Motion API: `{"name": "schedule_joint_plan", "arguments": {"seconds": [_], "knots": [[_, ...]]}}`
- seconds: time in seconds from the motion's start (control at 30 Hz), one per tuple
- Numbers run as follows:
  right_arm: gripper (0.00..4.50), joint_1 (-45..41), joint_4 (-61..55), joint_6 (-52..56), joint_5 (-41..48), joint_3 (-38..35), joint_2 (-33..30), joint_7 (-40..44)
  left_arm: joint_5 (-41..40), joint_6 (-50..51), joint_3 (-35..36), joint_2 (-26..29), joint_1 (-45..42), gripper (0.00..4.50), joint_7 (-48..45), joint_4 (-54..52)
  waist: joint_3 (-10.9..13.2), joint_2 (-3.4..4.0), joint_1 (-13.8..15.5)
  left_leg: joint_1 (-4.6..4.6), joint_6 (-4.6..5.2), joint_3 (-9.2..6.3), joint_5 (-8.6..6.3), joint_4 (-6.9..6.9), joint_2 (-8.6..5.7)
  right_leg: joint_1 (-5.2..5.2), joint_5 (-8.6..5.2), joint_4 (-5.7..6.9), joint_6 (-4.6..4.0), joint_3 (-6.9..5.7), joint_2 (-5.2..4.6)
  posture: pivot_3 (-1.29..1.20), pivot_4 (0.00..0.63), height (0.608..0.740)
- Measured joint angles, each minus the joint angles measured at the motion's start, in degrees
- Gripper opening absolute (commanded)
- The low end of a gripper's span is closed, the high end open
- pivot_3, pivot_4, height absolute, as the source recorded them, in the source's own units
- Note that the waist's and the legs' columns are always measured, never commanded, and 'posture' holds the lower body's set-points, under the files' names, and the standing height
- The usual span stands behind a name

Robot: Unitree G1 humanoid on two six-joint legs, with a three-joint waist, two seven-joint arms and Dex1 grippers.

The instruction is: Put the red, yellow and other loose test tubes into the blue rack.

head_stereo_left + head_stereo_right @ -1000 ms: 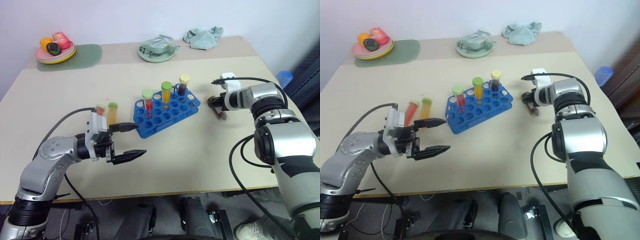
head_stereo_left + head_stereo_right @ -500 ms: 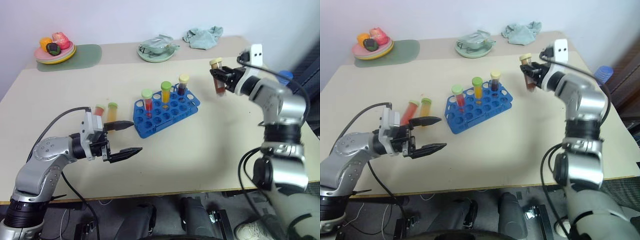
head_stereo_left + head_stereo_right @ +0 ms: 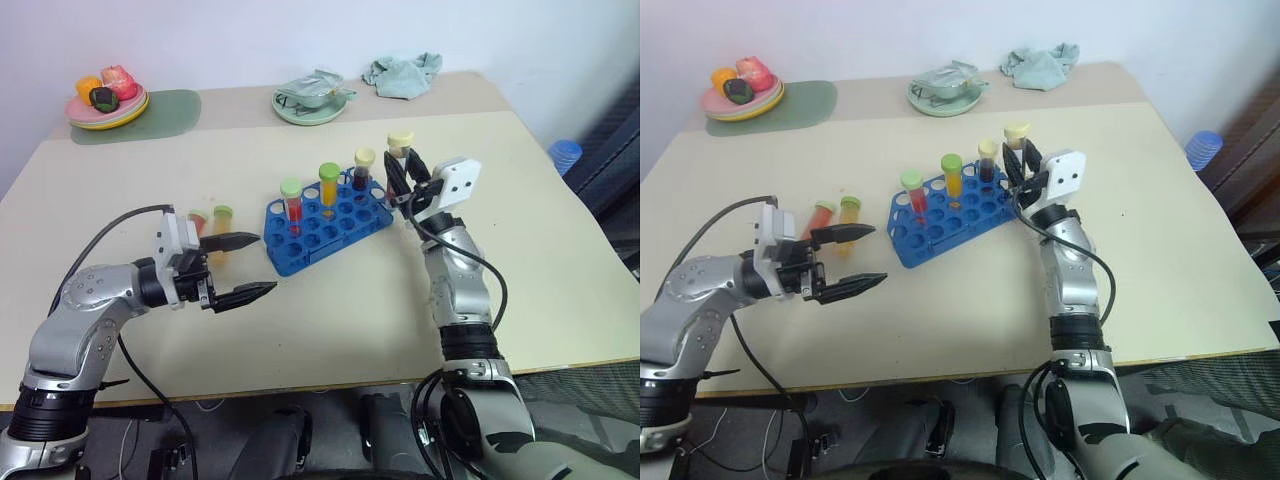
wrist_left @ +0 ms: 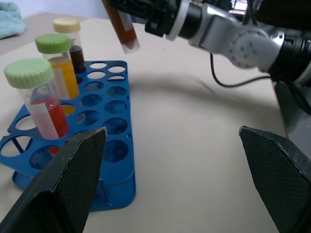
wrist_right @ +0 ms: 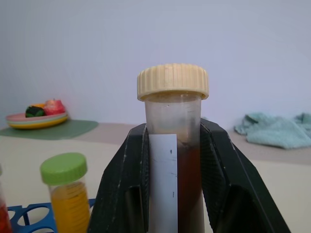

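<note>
The blue rack stands mid-table with three capped tubes upright in it: red, yellow-orange and brown. My right gripper is shut on a brown tube with a pale-yellow cap, held upright in the air just above the rack's right end. Two loose tubes, one red and one yellow-orange, lie on the table left of the rack. My left gripper stands open and empty just in front of them, pointing toward the rack.
At the back edge are a pink plate of fruit on a green mat, a pale-green plate and a crumpled teal cloth. The table's right edge lies beyond my right arm.
My right arm has swung in from the table's right side, raising the brown tube and bringing it over the rack's right end. The left gripper has stayed open, almost in place.
</note>
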Motion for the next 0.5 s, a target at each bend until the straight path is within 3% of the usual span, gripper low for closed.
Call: {"name": "schedule_joint_plan", "arguments": {"seconds": [0.23, 0.5], "knots": [[0.77, -6.7, 15.7, -11.5, 1.8, -0.4, 1.2, 1.3, 0.0, 0.3, 0.9, -0.4, 2.4, 4.5, 3.7, -1.7, 0.0, 0.0, -0.1, 0.04, -0.14, 0.01, 0.01, -0.01, 0.19, 0.0, 0.06, -0.01, -0.1, 0.18, 0.25, 0.0, 0.15, 0.74], [0.77, -10.1, 26.8, -17.6, 4.0, -1.5, 2.8, 3.4, -0.7, 1.6, 3.9, 0.4, 5.6, 4.5, 5.6, -4.9, 0.0, 0.01, -0.2, 0.06, -0.16, 0.02, 0.0, -0.03, 0.24, -0.02, 0.06, 0.0, -0.12, 0.26, 0.32, 0.0, 0.15, 0.74]]}}
